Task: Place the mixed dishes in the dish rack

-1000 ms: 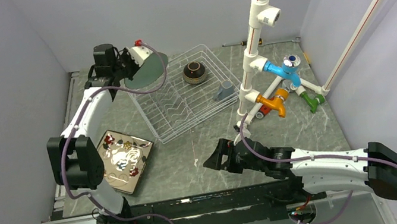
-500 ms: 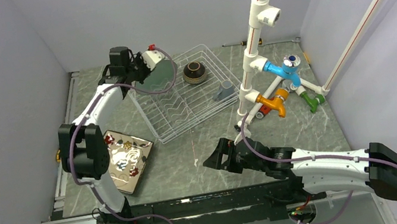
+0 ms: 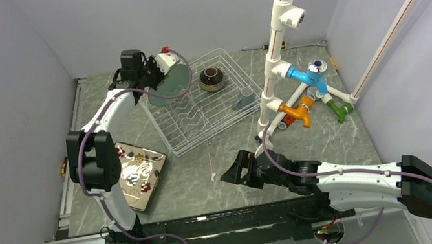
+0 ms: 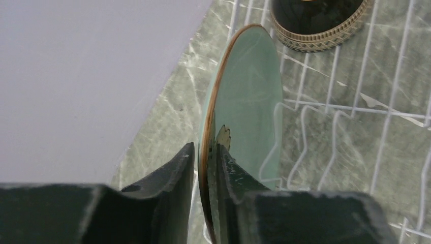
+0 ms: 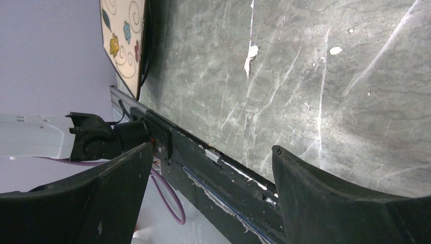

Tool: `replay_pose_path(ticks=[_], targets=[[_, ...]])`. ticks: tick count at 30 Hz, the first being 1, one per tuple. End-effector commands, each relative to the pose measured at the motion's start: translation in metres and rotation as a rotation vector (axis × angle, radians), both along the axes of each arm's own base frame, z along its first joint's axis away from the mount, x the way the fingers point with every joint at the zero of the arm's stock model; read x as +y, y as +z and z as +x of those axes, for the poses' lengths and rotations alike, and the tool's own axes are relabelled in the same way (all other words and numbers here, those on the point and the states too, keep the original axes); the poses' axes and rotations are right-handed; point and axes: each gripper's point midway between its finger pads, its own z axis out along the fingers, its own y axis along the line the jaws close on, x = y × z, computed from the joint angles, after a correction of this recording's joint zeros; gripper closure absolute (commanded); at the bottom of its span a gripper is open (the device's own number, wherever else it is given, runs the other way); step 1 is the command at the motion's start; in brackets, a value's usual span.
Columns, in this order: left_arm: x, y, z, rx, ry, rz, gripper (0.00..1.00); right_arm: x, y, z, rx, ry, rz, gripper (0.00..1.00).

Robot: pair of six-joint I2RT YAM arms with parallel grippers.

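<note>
My left gripper [image 3: 157, 75] is opening around the rim of the pale green round plate [image 3: 172, 82] and letting it go on edge in the far-left end of the white wire dish rack [image 3: 207, 123]. In the left wrist view the plate [image 4: 249, 96] stands upright between my fingers, down among the rack prongs [image 4: 305, 147]. The brown bowl [image 3: 212, 79] and the small grey mug [image 3: 244, 98] sit inside the rack. The cream floral square plate [image 3: 136, 172] lies on the table at the left, with a dark edge beneath it. My right gripper [image 3: 234, 173] is open and empty, low over the table.
A white pipe stand [image 3: 274, 54] with blue, orange and green fittings rises right of the rack. Grey walls close in the left, back and right. The black mounting rail [image 3: 216, 223] runs along the near edge. The floral plate also shows in the right wrist view [image 5: 122, 40].
My left arm has lowered the green plate at the far-left end of the rack. The right arm has not moved.
</note>
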Motion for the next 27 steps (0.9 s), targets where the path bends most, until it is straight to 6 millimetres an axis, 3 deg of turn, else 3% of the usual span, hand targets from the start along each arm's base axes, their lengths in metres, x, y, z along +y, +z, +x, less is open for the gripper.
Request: replay_pose_path(ticks=[1, 3, 12, 17, 19, 23, 25, 26, 27], targets=[[0.003, 0.070, 0.024, -0.217, 0.040, -0.045, 0.66, 0.009, 0.016, 0.006, -0.029, -0.003, 0.049, 0.12], [0.003, 0.072, 0.024, -0.215, 0.049, -0.050, 0.54, 0.009, 0.016, 0.006, -0.029, -0.002, 0.049, 0.12], [0.007, 0.104, 0.013, -0.254, 0.091, -0.064, 0.27, 0.008, 0.015, 0.007, -0.042, 0.004, 0.050, 0.12], [0.012, 0.151, -0.008, -0.303, 0.144, -0.133, 0.13, 0.009, 0.013, 0.008, -0.062, 0.025, 0.028, 0.12], [0.018, 0.178, -0.019, -0.324, 0.199, -0.204, 0.05, 0.010, 0.015, 0.009, -0.082, 0.035, 0.025, 0.12], [0.037, 0.227, -0.057, -0.305, 0.351, -0.426, 0.01, 0.012, 0.016, 0.009, -0.115, 0.061, 0.018, 0.12], [0.047, 0.221, -0.077, -0.211, 0.440, -0.567, 0.01, 0.014, 0.016, 0.008, -0.128, 0.082, 0.013, 0.12], [0.051, 0.225, -0.098, -0.169, 0.475, -0.668, 0.01, 0.015, 0.015, 0.008, -0.133, 0.089, 0.011, 0.12], [0.053, 0.216, -0.114, -0.105, 0.498, -0.746, 0.00, 0.016, 0.015, 0.008, -0.142, 0.100, 0.010, 0.12]])
